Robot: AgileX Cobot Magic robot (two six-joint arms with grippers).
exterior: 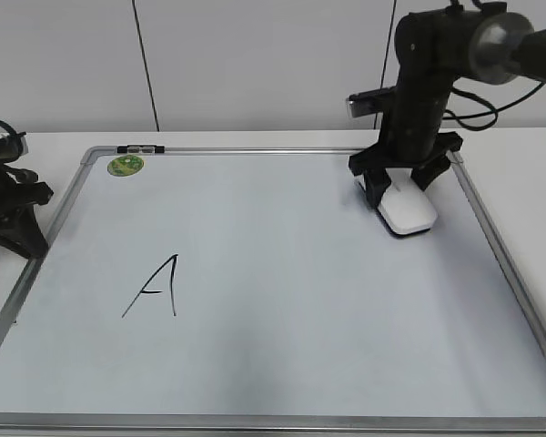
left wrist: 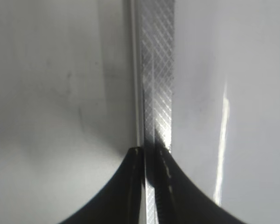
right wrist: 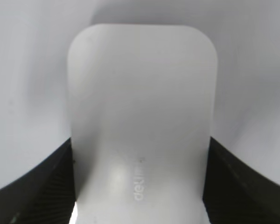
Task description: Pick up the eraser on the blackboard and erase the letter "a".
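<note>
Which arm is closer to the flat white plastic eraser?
The right. Its gripper straddles the flat white plastic eraser, a finger on each side; the left gripper sits off the whiteboard's far left edge.

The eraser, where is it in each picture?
Exterior view: the eraser lies at the board's upper right, between the right claw's fingers.
Left wrist view: not in it; only the board's frame shows.
Right wrist view: it fills the middle.
Shared landmark: the white board.
</note>
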